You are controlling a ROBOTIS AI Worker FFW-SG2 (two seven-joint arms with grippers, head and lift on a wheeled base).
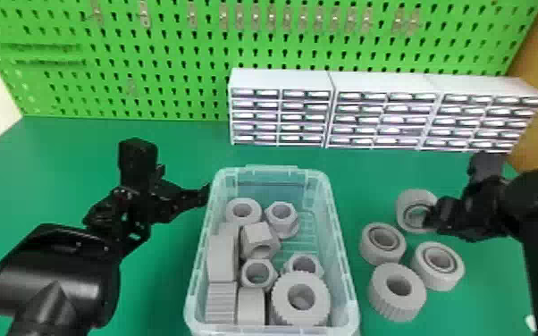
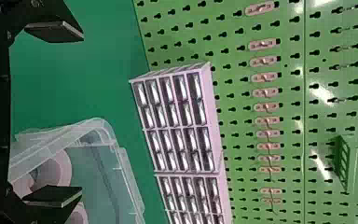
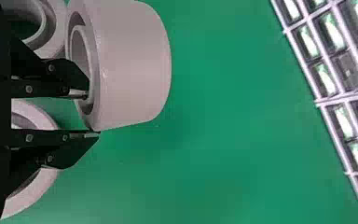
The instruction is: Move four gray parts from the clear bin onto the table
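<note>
Bulky and black, the left arm (image 1: 53, 277) looms at the lower left of the head view. Across the middle spreads the green table (image 1: 178, 138), the clear bin (image 1: 270, 170) standing at lower centre with more gray parts (image 1: 281, 301) inside. Lower right, beside the bin, sit three gray rings (image 1: 386, 301); just behind them is the fourth gray part (image 3: 130, 65), at the right gripper (image 3: 92, 115).

That looks like the last of the four being set down. The next move calls for settling it squarely, then opening and backing straight out, so the inner finger does not drag the ring over.

The right fingers are slightly parted, one inside the bore and one outside, seemingly grasping the wall. The left gripper (image 2: 80, 114) is spread wide by the bin's left side in the head view, holding nothing.
</note>
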